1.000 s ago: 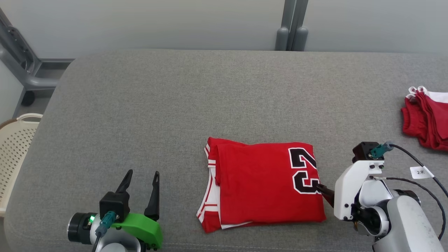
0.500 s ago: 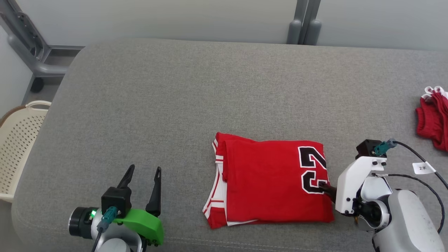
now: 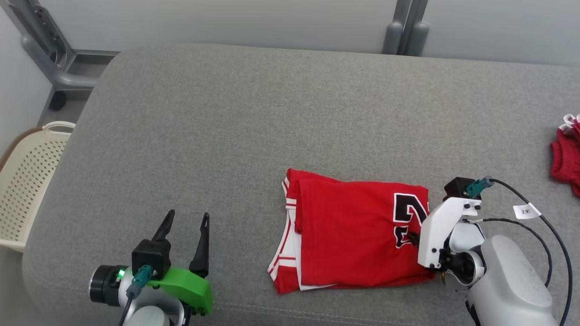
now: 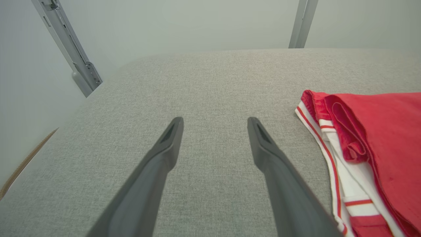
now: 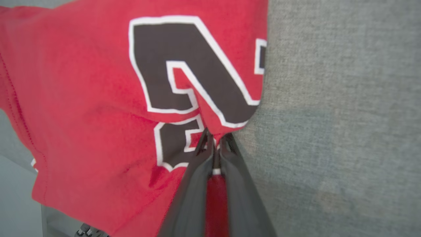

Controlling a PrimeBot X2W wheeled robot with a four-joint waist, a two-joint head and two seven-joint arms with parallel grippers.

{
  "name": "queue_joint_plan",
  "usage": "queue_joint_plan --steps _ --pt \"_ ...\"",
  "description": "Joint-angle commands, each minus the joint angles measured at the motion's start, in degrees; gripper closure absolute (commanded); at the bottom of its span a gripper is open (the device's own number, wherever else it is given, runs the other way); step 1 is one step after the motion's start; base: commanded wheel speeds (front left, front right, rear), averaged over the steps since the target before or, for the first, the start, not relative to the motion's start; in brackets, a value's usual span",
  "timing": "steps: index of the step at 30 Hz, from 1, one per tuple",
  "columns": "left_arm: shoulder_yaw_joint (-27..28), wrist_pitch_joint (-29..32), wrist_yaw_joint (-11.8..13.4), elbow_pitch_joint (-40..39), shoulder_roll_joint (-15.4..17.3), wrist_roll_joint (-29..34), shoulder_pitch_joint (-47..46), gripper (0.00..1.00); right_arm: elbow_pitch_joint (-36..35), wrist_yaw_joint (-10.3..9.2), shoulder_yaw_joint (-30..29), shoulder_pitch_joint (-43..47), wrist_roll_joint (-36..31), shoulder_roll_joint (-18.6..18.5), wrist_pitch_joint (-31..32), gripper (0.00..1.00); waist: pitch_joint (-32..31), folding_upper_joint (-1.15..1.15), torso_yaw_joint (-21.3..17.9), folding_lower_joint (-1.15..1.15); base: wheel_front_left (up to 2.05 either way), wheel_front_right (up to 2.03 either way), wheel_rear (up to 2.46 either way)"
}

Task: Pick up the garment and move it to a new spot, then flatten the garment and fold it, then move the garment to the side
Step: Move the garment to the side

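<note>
Now the folded red jersey [image 3: 358, 235] lies flat on the grey surface [image 3: 253, 127], toward 5 o'clock.
The right end effector [image 3: 413, 237] is pinched tight on the jersey's 3 o'clock edge, by the black number [image 5: 184, 65]. The left end effector [image 3: 186, 224] sits at 7 o'clock, fingers apart, holding nothing.

Right claw [image 3: 413, 237] at edge of folded jersey [image 3: 353, 235].

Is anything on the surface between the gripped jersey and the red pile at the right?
Nothing visible does. The right gripper is shut on the jersey at its right edge, and bare grey cushion lies between it and the red pile.
</note>
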Motion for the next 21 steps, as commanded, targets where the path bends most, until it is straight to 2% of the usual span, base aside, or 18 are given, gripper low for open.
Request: queue_joint_plan --steps 1,10,21 --pt "0.3 -0.2 -0.1 0.0 0.2 0.3 -0.3 0.0 1.3 -0.01 -0.3 -0.6 -0.8 0.0 -1.2 1.0 -0.3 0.0 -0.1 0.0 0.0 0.0 0.0" --pt "1.1 -0.2 0.3 0.0 0.0 0.3 1.9 0.0 4.5 -0.04 -0.2 -5.4 -5.6 -0.1 -6.0 1.0 -2.5 0.0 -2.8 0.0 0.0 0.0 0.0" --pt "2.2 -0.2 0.2 -2.0 -0.8 1.7 1.7 0.0 12.3 -0.04 -1.6 -19.4 -14.8 -0.1 -11.1 1.0 -1.8 0.0 -12.0 0.0 0.0 0.0 0.0"
